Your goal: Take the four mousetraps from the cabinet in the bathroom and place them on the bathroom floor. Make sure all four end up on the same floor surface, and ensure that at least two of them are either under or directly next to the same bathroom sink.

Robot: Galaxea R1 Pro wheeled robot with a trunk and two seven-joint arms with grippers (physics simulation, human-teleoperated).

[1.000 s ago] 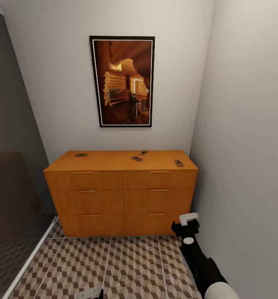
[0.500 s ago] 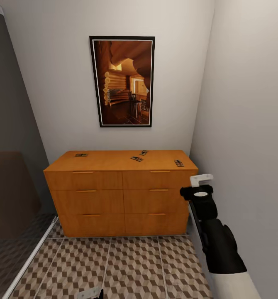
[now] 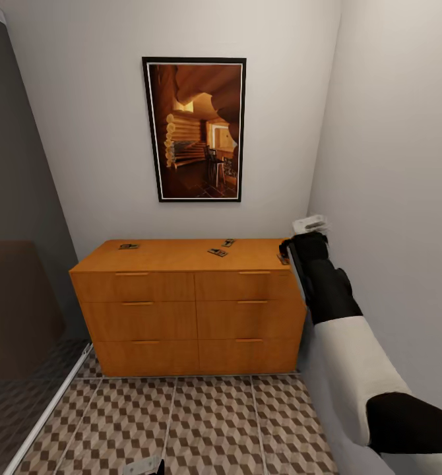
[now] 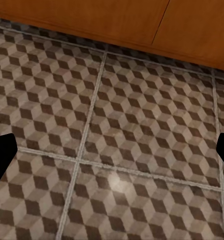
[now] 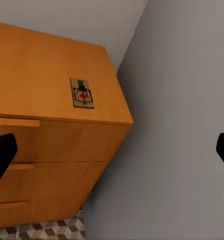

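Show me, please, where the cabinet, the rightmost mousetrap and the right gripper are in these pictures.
cabinet (image 3: 181, 254): head view, bare middle of its top.
rightmost mousetrap (image 5: 82, 93): right wrist view, centre of its board.
right gripper (image 3: 309, 225): head view, its black fingers.

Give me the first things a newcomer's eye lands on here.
The framed log-cabin picture on the wall above the orange-brown cabinet. Small mousetraps lie scattered on the cabinet top. The right pincer is raised at the cabinet's right end, over the trap nearest that corner.
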